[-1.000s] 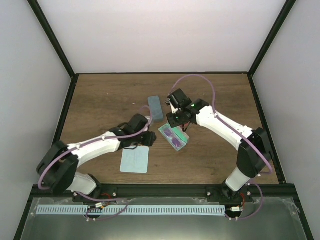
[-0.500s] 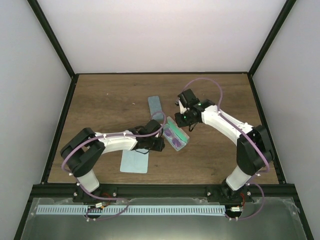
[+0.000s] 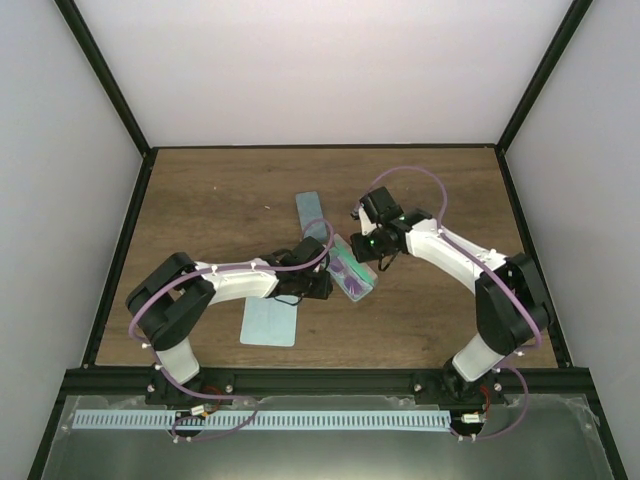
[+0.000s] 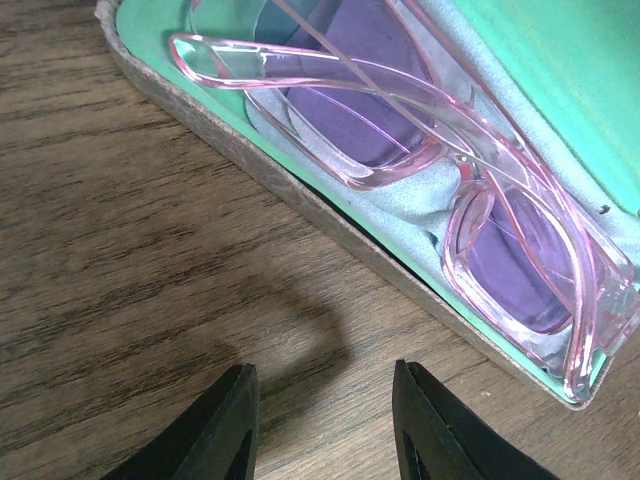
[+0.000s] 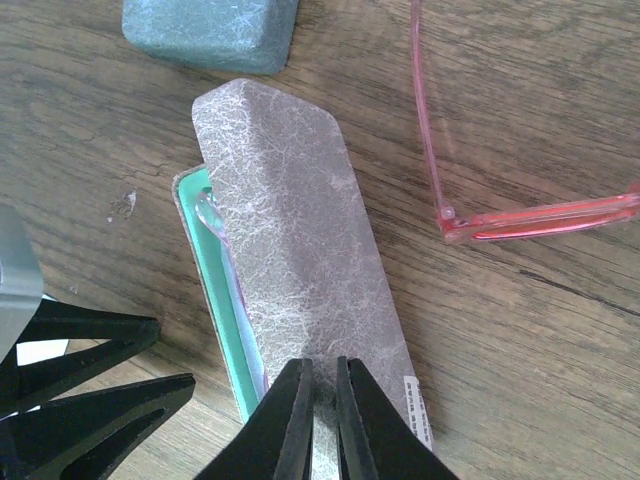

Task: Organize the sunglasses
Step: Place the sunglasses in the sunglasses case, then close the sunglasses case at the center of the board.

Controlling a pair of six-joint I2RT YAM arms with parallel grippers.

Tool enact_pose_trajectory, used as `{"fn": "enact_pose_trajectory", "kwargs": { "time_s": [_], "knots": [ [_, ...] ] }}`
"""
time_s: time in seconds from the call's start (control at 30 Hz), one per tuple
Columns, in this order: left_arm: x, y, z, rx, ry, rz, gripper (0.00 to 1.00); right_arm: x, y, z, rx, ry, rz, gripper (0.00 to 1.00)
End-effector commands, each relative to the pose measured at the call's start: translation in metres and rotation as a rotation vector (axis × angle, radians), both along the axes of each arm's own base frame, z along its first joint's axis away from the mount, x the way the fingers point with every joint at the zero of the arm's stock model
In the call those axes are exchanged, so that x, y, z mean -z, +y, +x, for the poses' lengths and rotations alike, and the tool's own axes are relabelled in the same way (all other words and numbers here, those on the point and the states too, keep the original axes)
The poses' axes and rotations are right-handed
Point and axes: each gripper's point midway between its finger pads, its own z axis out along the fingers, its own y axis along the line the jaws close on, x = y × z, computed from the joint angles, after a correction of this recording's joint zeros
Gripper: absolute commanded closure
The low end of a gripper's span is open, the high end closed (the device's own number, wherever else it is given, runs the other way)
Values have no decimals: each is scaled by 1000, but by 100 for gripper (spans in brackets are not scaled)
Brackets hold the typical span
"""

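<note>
cloth: a pale teal cloth [image 3: 270,322] lies flat on the bench [image 3: 200,200], nearest the arm bases and clear of the work.
left end effector: the left end effector [image 4: 322,370] hovers low over bare wood just beside the near wall of the green-lined case [image 4: 300,190]. its jaws are part-way open with nothing between them.
pink pair: the pink sunglasses [image 4: 380,120] lie folded inside that case on the green lining, with one temple arm crossing over the lenses.
lid: the grey felt lid [image 5: 300,220] is swung only part-way over. the green lining and the whole pink pair still show along its open side.
right end effector: the right end effector [image 5: 322,365] has its jaws drawn narrow, their tips at the lid's outer face.
step in hand: judged to be closing the case over the pink pair.
doing it well: bring the lid down squarely along its hinge line and slowly. check that the pink frame is inside the rim before pressing. the left jaws could brace the near wall so the case does not slide.
risk: a frame end caught under the rim would bend or hold the lid ajar.
red-orange pair: the red-orange sunglasses [image 5: 520,215] lie on the bare bench beside the lid, not yet cased.
far case: a closed blue-grey case [image 5: 210,30] lies beyond the lid's far end.
</note>
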Motion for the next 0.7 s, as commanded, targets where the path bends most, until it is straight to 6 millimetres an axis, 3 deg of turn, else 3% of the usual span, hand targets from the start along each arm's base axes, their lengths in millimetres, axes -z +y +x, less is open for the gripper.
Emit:
{"fn": "enact_pose_trajectory", "kwargs": {
  "time_s": [0.0, 0.27, 0.67],
  "knots": [
    [14, 8, -6, -16, 37, 45, 60, 12, 3, -16, -18, 62, 29, 92],
    [15, 8, -5, -23, 38, 45, 60, 26, 2, -31, -15, 112, 52, 91],
    [16, 11, -5, -33, 37, 54, 60, 34, 6, -38, -26, 140, 71, 92]
  ]
}}
